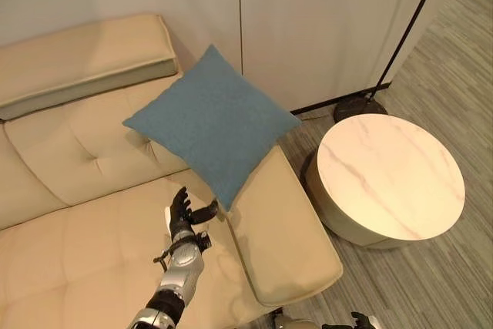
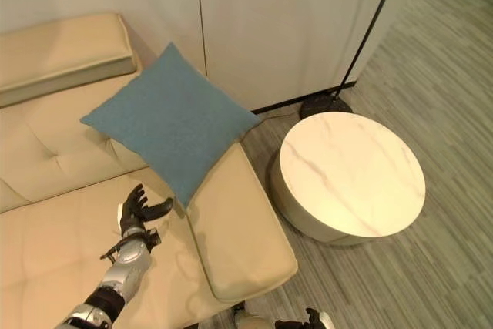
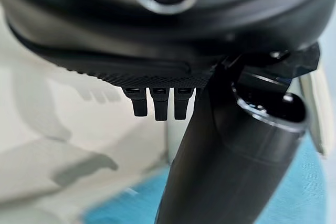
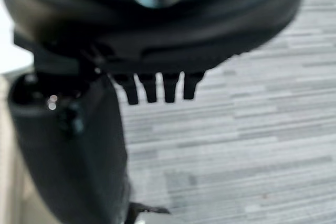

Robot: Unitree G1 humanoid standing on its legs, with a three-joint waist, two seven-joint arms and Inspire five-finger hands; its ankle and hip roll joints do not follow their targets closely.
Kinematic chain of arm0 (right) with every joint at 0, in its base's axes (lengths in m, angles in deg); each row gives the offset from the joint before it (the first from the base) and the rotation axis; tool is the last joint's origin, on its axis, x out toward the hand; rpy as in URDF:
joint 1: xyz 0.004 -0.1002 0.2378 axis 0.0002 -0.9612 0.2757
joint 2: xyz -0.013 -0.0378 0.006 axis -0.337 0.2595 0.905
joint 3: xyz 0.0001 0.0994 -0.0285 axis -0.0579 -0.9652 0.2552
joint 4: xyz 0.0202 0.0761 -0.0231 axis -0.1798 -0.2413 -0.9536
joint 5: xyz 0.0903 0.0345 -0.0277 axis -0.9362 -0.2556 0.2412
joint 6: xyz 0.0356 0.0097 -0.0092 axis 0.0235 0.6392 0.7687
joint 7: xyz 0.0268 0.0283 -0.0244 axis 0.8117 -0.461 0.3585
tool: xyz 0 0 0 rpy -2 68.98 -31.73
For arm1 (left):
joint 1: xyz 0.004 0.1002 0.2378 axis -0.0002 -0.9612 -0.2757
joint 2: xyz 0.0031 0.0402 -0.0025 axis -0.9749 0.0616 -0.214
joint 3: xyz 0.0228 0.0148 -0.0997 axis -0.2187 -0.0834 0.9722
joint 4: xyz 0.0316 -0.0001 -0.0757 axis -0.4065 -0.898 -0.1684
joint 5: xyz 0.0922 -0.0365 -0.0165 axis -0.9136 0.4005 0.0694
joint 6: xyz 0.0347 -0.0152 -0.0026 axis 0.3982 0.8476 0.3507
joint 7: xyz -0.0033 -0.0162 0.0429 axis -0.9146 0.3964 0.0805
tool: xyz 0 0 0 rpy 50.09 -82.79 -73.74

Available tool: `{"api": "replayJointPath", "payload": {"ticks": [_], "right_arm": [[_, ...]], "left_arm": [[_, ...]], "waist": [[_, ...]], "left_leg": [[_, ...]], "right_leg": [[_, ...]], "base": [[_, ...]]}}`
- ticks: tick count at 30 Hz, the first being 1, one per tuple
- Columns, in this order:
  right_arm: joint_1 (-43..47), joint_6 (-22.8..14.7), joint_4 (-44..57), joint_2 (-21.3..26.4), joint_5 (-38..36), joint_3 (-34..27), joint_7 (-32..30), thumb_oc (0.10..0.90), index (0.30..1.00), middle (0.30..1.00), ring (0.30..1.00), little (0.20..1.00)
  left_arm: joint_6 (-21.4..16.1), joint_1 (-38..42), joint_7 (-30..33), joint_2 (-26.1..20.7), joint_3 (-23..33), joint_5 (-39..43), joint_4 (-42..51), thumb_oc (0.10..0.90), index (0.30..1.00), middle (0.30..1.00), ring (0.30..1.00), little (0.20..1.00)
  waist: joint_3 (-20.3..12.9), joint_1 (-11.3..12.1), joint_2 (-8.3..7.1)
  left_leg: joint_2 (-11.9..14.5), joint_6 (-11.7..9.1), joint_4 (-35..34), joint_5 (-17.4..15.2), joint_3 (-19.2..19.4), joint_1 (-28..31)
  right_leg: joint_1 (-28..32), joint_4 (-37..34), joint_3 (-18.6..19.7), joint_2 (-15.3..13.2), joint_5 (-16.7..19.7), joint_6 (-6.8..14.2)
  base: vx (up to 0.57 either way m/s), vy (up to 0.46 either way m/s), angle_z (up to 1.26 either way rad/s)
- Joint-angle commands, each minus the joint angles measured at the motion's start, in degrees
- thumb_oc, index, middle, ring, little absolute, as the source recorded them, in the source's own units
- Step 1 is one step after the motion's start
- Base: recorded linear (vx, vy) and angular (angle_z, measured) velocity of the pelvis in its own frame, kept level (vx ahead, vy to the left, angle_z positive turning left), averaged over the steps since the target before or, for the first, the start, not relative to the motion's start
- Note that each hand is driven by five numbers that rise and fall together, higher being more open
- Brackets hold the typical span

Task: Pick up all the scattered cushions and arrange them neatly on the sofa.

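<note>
1. Cream tufted leather sofa (image 1: 85, 190), smooth, padded arm on its right.
2. Round marble-top side table (image 1: 390, 175) on grey striped carpet (image 1: 454, 90).
3. Square blue woven cushion (image 1: 212, 125), propped on one corner against the sofa back.
4. Left hand (image 1: 182, 213) fingers spread, empty, just below cushion.
5. Right hand (image 4: 157, 85) fingers straight, empty, over carpet.

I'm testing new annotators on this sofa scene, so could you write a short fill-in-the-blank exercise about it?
1. The blue cushion leans against the backrest of the ____.
2. The left hand hangs just below the cushion with its fingers ____.
3. The round side table beside the sofa has a ____-patterned top.
4. The right hand hangs over the striped grey ____.

Missing words: sofa; open; marble; floor
</note>
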Motion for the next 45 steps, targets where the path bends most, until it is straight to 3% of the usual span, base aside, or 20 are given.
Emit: {"api": "replayJointPath", "payload": {"ticks": [1,5,13,25,26,27,28,32,45], "right_arm": [[-0.21,0.04,-2.49,0.89,-0.85,1.94,-2.73,0.800,0.900,0.900,0.900,0.900],[1.09,-0.52,-1.97,0.26,-1.00,3.28,-3.84,0.800,0.900,0.900,0.900,0.900],[1.44,-1.17,-1.37,-0.25,-0.80,4.91,-5.18,0.800,0.900,0.900,0.900,0.900],[1.50,-1.61,-0.78,-0.20,-0.82,5.66,-5.07,0.800,0.900,0.900,0.900,0.900],[1.25,-1.67,-0.53,-0.09,-0.65,5.58,-4.82,0.800,0.900,0.900,0.900,0.900],[1.18,-1.70,-0.39,0.01,-0.60,5.53,-4.67,0.800,0.900,0.900,0.900,0.900],[1.09,-1.74,-0.27,0.10,-0.52,5.52,-4.48,0.800,0.900,0.900,0.900,0.900],[1.18,-1.34,0.14,0.82,-1.11,4.70,-2.76,0.800,0.900,0.900,0.900,0.900],[2.30,-0.35,-0.85,1.95,-1.92,2.86,0.56,0.800,0.900,0.900,0.900,0.900]], "left_arm": [[-6.05,6.97,0.75,0.96,1.80,0.42,-2.65,0.800,0.900,0.900,0.900,0.900],[-5.13,11.56,3.23,1.37,1.16,-0.71,-8.30,0.800,0.900,0.900,0.900,0.900],[-4.40,14.94,4.64,1.43,0.99,-1.07,-13.52,0.800,0.900,0.900,0.900,0.900],[-8.51,17.68,3.46,1.39,4.19,8.03,-12.33,0.800,0.900,0.900,0.900,0.900],[-9.25,17.73,2.21,1.40,4.56,10.04,-10.98,0.726,0.789,0.789,0.789,0.789],[-9.75,17.75,1.68,1.41,4.62,10.78,-10.05,0.494,0.441,0.441,0.441,0.441],[-10.06,17.71,1.05,1.58,4.60,11.62,-8.99,0.400,0.300,0.300,0.300,0.300],[-10.86,16.63,-1.88,2.34,4.83,15.70,-4.22,0.400,0.300,0.300,0.300,0.300],[-7.19,8.04,-8.72,1.51,1.99,13.47,2.31,0.400,0.300,0.300,0.300,0.300]], "waist": [[-3.83,-1.25,-1.39],[-4.52,-2.19,-1.90],[-3.48,-3.21,-2.91],[-3.09,-3.49,-3.12],[-3.35,-3.58,-3.00],[-3.49,-3.60,-2.93],[-3.60,-3.58,-2.86],[-3.84,-3.13,-2.70],[-3.51,-1.16,-2.05]], "left_leg": [[-1.02,-1.48,-0.65,0.94,2.24,-6.75],[-1.14,-1.38,-0.65,1.68,3.07,-10.18],[-0.84,-1.66,-0.65,2.30,3.63,-11.50],[-0.82,-1.93,-0.65,2.10,3.62,-11.23],[-0.84,-1.98,-0.65,1.99,3.61,-11.07],[-0.83,-2.00,-0.65,1.89,3.62,-10.92],[-0.82,-2.03,-0.65,1.84,3.59,-10.79],[-0.51,-2.30,-0.65,1.56,3.48,-8.99],[0.23,-2.94,-0.65,1.23,2.50,-3.42]], "right_leg": [[-2.50,0.29,-0.01,-2.38,-3.96,7.41],[-6.19,0.29,0.61,-2.18,-2.64,7.11],[-8.05,0.29,0.87,-1.95,-2.16,6.88],[-8.13,0.29,1.07,-1.63,-2.47,6.69],[-7.89,0.29,1.06,-1.62,-2.68,6.66],[-7.74,0.29,0.98,-1.60,-2.79,6.65],[-7.61,0.29,0.97,-1.58,-2.89,6.62],[-5.59,0.29,0.57,-1.53,-3.69,6.59],[1.04,0.29,-0.62,-1.43,-5.69,6.10]], "base": [[-0.05,-0.014,-0.11],[-0.04,-0.014,-0.02],[-0.01,-0.022,-0.10],[0.00,-0.003,0.00],[0.02,-0.032,-0.02],[0.00,0.000,0.00],[0.00,0.000,0.00],[0.03,-0.045,0.03],[0.01,-0.026,0.06]]}}
